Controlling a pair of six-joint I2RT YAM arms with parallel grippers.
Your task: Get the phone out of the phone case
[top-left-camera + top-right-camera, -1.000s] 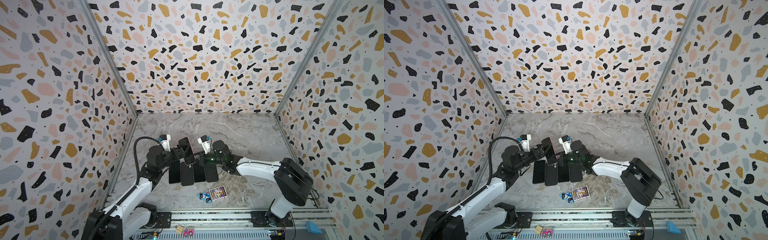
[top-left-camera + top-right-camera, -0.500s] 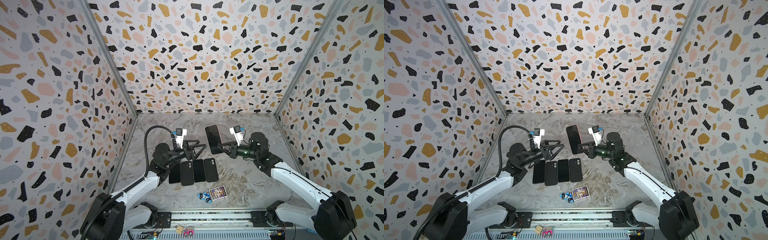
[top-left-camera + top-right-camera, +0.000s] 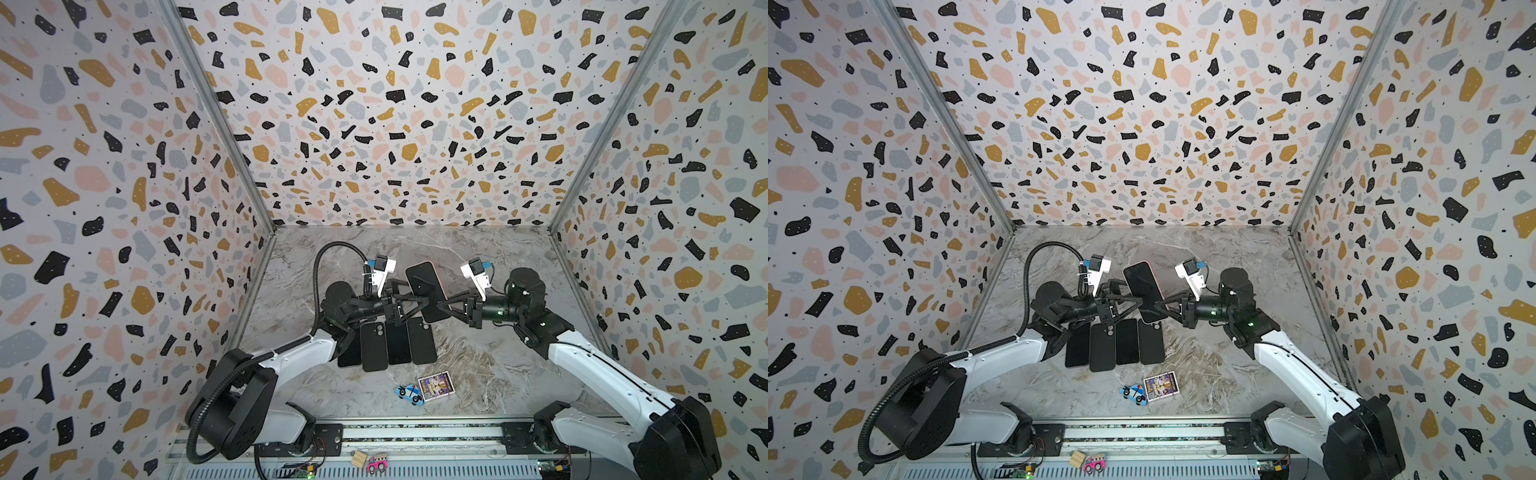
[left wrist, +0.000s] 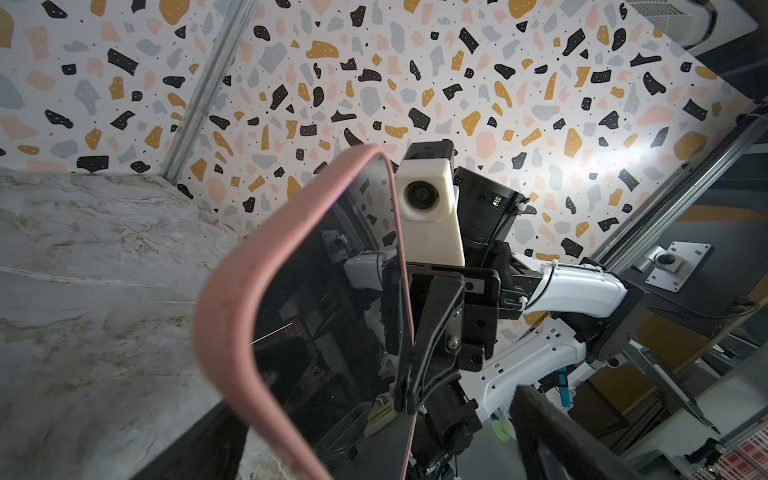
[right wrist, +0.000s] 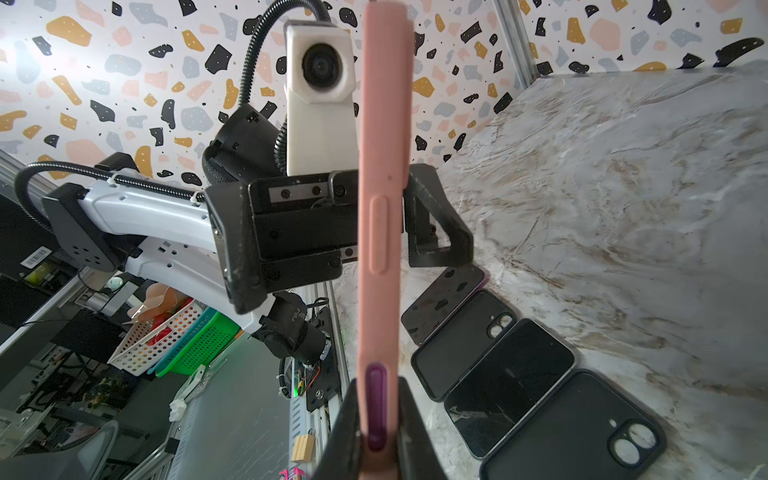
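- Right gripper (image 5: 376, 432) clamped on the pink phone case (image 5: 382, 166) – phone (image 3: 424, 286) inside, held above the table (image 3: 490, 253)
- Left gripper (image 3: 415, 300) jaws wide apart around its opposite edge

Three walls (image 3: 395, 124) papered in a terrazzo pattern of black, ochre, pink and grey flecks meet at bare metal corner posts (image 3: 220, 120) around a grey-and-tan marbled floor (image 3: 498, 257), a bright patch of light (image 4: 648, 141) glares on one wall, and white and green plastic baskets (image 5: 166, 336) sit outside the enclosure.
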